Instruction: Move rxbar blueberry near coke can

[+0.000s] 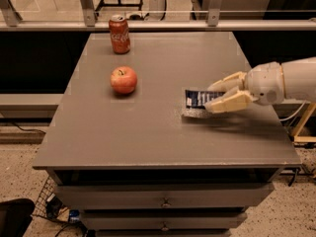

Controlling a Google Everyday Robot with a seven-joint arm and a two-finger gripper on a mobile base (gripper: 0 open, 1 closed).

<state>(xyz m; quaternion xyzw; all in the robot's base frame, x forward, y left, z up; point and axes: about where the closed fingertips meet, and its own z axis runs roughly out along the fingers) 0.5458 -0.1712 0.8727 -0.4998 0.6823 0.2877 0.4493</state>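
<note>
The coke can [119,33] stands upright at the far left corner of the bench [148,132]. A red apple [123,79] lies just in front of it, a little apart. The rxbar blueberry [196,98] is well apart from both, at the right side of the bench. The tool [211,98] comes in from the right and is closed on the right end of the bar. The bar seems slightly lifted, because a shadow lies under it.

So I judge that the grasp is done, and the whole carry toward the can is left.

Under the bench top the drawers [163,197] are shut, so their content is hidden. Whether the can is opened, I cannot tell.
</note>
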